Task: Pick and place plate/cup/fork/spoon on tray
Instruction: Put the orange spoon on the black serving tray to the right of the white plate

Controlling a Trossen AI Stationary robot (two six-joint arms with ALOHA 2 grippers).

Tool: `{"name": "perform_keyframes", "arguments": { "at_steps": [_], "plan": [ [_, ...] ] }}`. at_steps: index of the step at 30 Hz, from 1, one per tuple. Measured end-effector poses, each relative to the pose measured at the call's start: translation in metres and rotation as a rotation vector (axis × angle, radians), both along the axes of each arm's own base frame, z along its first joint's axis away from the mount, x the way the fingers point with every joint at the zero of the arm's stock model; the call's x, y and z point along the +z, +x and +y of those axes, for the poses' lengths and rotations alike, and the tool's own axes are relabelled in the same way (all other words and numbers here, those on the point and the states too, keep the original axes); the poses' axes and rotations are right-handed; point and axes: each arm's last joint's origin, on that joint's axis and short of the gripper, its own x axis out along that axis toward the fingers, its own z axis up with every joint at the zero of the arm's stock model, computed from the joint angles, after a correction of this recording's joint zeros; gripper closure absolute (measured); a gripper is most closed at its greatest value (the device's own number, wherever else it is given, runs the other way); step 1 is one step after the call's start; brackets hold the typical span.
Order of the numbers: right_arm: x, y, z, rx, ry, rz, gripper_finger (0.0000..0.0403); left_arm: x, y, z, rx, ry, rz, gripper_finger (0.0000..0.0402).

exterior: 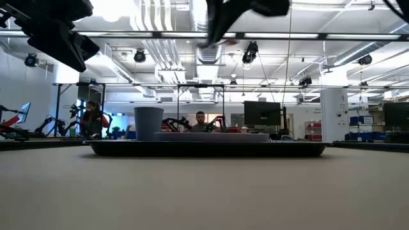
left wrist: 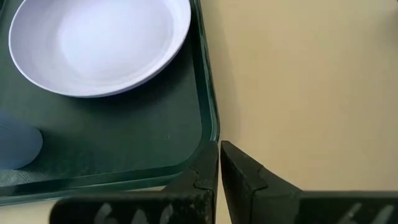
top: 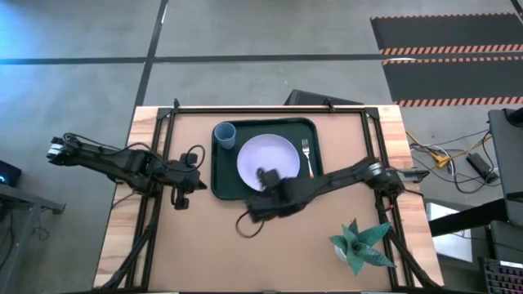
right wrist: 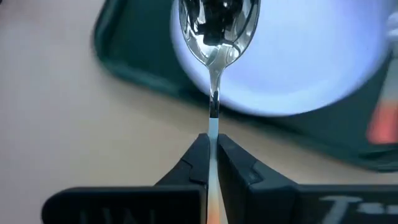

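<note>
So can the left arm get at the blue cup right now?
Probably yes. The left gripper sits shut just off the tray's near-left corner, and the cup stands in the far-left corner with nothing between. The right gripper, shut on the spoon, is over the plate.

One camera looks straight down on the whole desk (top: pixel 270 245). Another sits at desk-top level, facing across into the room. Each wrist camera looks closely past its own end effector. All four views share the tray (top: pixel 222 184) and the plate (top: pixel 270 159).
</note>
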Motion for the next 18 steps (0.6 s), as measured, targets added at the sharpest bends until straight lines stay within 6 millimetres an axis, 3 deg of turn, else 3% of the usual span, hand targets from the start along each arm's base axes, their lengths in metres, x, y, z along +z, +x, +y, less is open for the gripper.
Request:
{"name": "perform_keyframes", "arguments": {
  "at_steps": [3,8,12,18],
  "plan": [
    [0.017,-0.026,-0.016,-0.032,-0.048,0.036,0.0394,0.000,0.000,0.000,0.000,0.000,-0.001,0.0402],
    [0.023,-0.055,-0.044,-0.091,-0.075,0.072,0.0395,0.000,0.000,0.000,0.000,-0.001,-0.002,0.0402],
    [0.015,-0.072,-0.061,-0.127,-0.068,0.121,0.0395,0.000,0.000,0.000,0.001,-0.001,-0.002,0.0402],
    [-0.016,-0.083,-0.082,-0.156,-0.027,0.170,0.0395,0.000,0.000,0.000,0.001,-0.001,-0.001,0.0402]
  ]
}}
